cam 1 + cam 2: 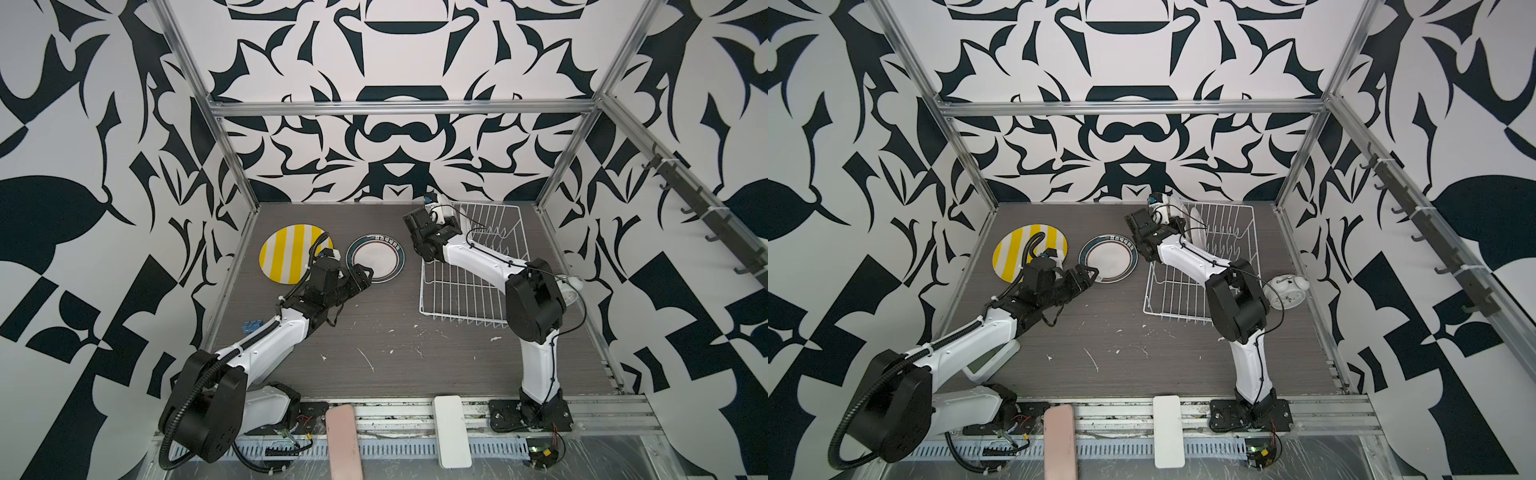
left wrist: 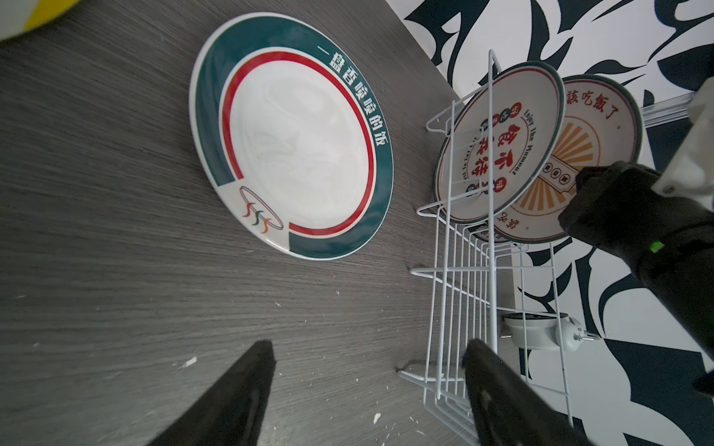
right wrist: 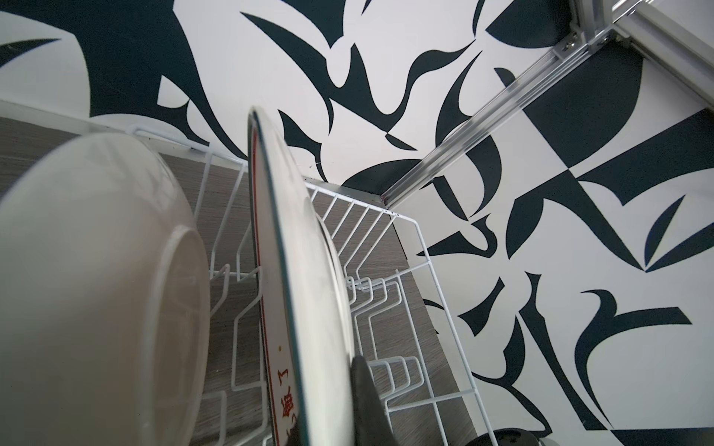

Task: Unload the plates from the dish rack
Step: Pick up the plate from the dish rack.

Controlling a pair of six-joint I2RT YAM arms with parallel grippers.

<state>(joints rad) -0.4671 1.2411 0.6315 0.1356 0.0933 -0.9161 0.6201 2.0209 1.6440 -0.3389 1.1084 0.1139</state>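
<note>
plates, five in all, with white wire dish rack (image 1: 457, 316) on grey bench (image 1: 374, 353).

unloaded, two:
- striped yellow-and-white plate (image 1: 291, 253), flat on the bench, far left.
- green-rimmed plate (image 1: 376, 257), flat, just beside the striped one with a narrow gap, between it and the rack.

in rack, three, upright at the far end:
- red-lettered plate (image 2: 498, 146), on the side facing the left arm.
- sunburst plate (image 2: 591, 146), next behind it, its face partly hidden by the first.
- third plate (image 2: 486, 234), seen only as a sliver of rim low behind the first; design not readable.

hands:
- right hand (image 2: 585, 181): clenched on the rim of the sunburst plate, with one dark finger (image 3: 365, 401) pressed to its white back. whether the plate has cleared the tines cannot be told.
- left hand (image 1: 365, 276): released and empty, low over the bench at the near rim of the green-rimmed plate.

step in hand, by judgement: taking out the third of five plates, with the grip made and the lift pending or barely begun.

next move calls for: a straight rise along the plate's own plane, so it clears the tines and does not drag the red-lettered plate. then a carry toward open bench and a turn from upright to flat, keeping clear of the left hand and the plates already laid down.
</note>
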